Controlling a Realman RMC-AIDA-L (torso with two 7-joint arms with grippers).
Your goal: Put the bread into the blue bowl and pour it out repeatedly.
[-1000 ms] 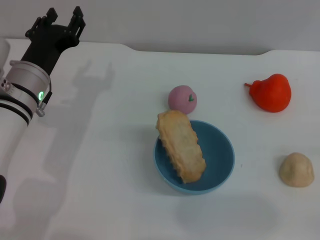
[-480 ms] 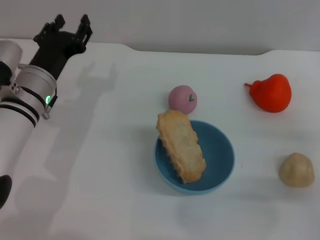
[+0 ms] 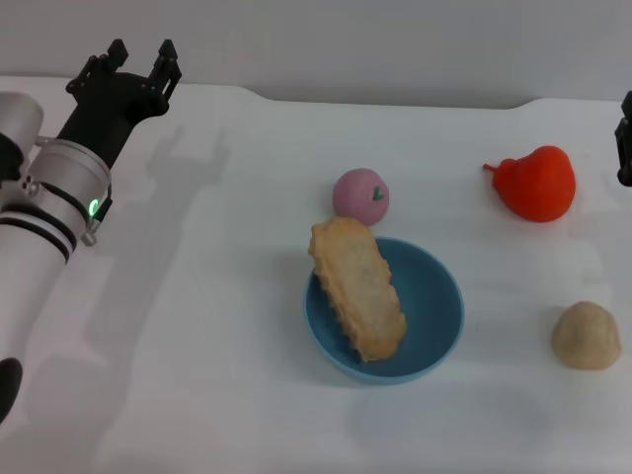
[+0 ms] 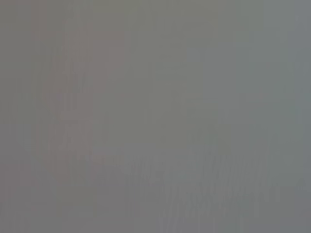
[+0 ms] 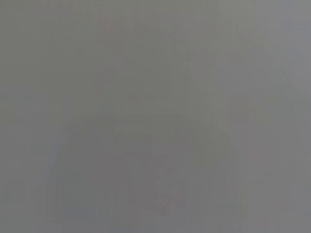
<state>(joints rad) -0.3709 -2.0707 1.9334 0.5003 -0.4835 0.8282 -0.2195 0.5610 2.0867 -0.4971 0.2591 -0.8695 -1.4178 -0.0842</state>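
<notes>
The bread (image 3: 357, 286) lies in the blue bowl (image 3: 434, 296) near the middle of the white table, its plain tan side up and one end propped over the bowl's far-left rim. My left gripper (image 3: 130, 61) hangs open and empty over the table's far left corner, well away from the bowl. A black sliver of my right gripper (image 3: 625, 138) shows at the right edge of the head view, beside the red pear. Both wrist views are plain grey and show nothing.
A pink round toy fruit (image 3: 361, 196) sits just behind the bowl. A red toy pear (image 3: 536, 183) lies at the back right. A small round tan lump (image 3: 586, 336) rests right of the bowl. The table's back edge runs near the left gripper.
The left gripper has drifted slightly lower. The right gripper has come into view at the right edge. Bread and bowl have not moved.
</notes>
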